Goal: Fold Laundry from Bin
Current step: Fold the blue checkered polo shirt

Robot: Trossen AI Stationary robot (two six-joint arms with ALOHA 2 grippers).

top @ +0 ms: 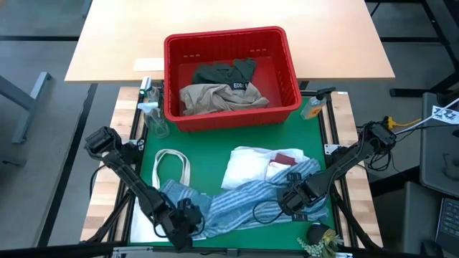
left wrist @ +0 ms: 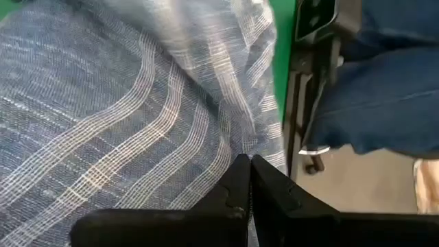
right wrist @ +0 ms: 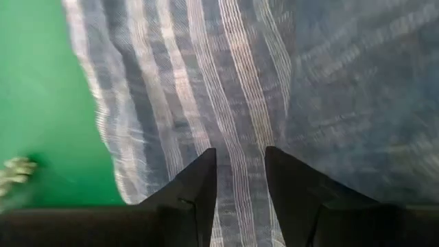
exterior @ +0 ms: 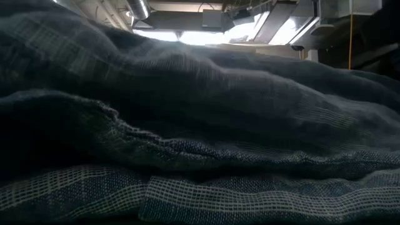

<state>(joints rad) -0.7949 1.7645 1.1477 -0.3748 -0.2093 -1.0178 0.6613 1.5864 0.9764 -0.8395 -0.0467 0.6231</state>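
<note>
Blue-and-white striped cloth (top: 244, 201) lies spread across the near half of your green mat (top: 208, 147), and both grippers are down on it. Your left gripper (left wrist: 250, 180) sits at the cloth's near left corner with its fingers pressed together, pinching a fold of the striped fabric between the tips. Your right gripper (right wrist: 240, 171) is on the right end of the same garment, its fingers spread apart with the stripes lying between them (nothing clamped there that you can see). A white garment (top: 247, 166) with a maroon piece (top: 285, 158) on top rests just behind the striped one. The red bin (top: 233, 43) stands at the far edge of the mat, holding a tan garment (top: 219, 98) and a dark green one (top: 226, 72). A white tote bag (top: 172, 168) lies on the left, its body partly under the striped cloth.
</note>
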